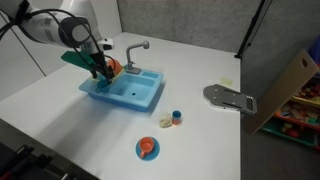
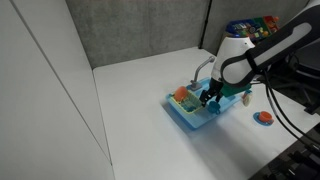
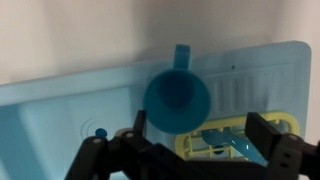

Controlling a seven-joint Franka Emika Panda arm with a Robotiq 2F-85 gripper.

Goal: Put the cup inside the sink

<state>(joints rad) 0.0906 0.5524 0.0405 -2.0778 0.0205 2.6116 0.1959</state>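
Observation:
In the wrist view the medium-blue cup (image 3: pixel 178 98) is seen from above, its handle pointing to the top of the frame. It lies over the light-blue sink (image 3: pixel 50 105), between the basin with its drain hole and the ribbed side rack section; I cannot tell if it rests there or hangs. My gripper (image 3: pixel 200 138) is open, its fingers wide apart; the cup is just beyond the left finger, not clamped. In both exterior views the gripper (image 1: pixel 101 68) (image 2: pixel 210 97) hovers over the sink (image 1: pixel 140 98) (image 2: pixel 190 117), and in the second the cup shows beside it.
A yellow rack with a blue utensil (image 3: pixel 215 145) lies between my fingers. The grey faucet (image 1: pixel 136 48) and an orange item (image 1: pixel 116 65) are at the sink's back. A blue plate with an orange cup (image 1: pixel 148 148), a tiny blue piece (image 1: pixel 176 118) and a grey flat object (image 1: pixel 230 97) are on the table, and a cardboard board is beside it.

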